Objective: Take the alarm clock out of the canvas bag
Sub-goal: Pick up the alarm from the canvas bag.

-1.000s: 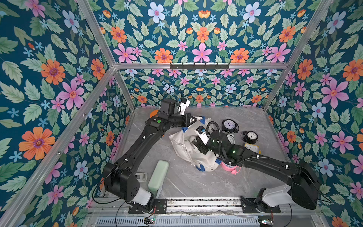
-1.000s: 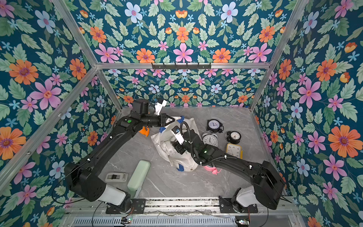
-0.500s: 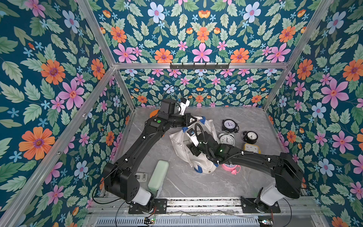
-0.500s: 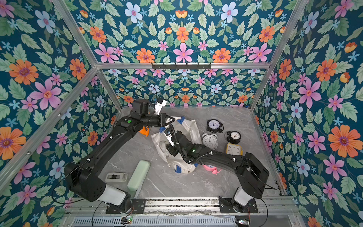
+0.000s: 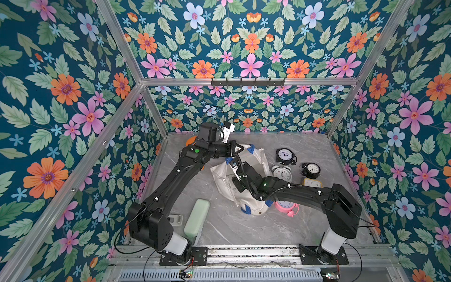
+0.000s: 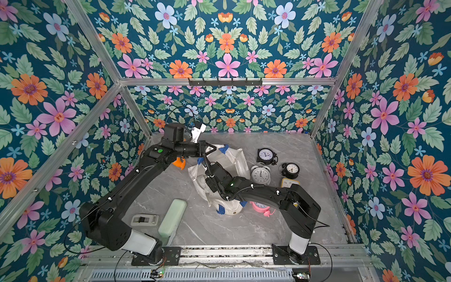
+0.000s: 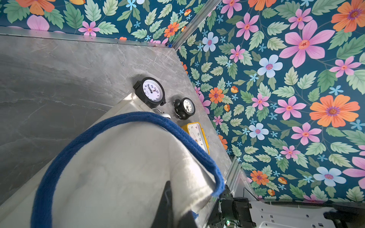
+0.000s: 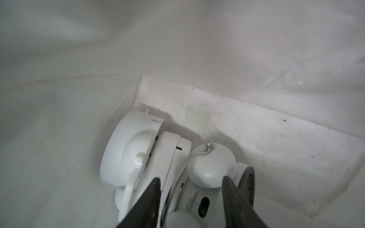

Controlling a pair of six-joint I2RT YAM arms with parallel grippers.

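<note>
A pale green oblong case (image 5: 197,217) is being left lying to the left of the boxy off-white canvas bag (image 5: 256,161), apart from it. At the bag's far left corner, the rim is being pinched by the left gripper (image 5: 238,149), its jaws clenched on the cloth, and in the left wrist view the bag's blue strap handle (image 7: 118,120) is being arched over the canvas. The right gripper (image 8: 190,179) is being held deep inside the bag, its dark fingers (image 8: 156,187) spread either side of a bell on the white plastic twin-bell alarm clock (image 8: 138,154) lying on the bag's floor; whether they are pressing on it cannot be told. Right of the bag, a black round clock (image 5: 284,155), a silver one (image 5: 281,173), a smaller black one (image 5: 312,169), a yellow square one (image 5: 311,182) and a pink one (image 5: 284,206) are being left on the grey tabletop.
</note>
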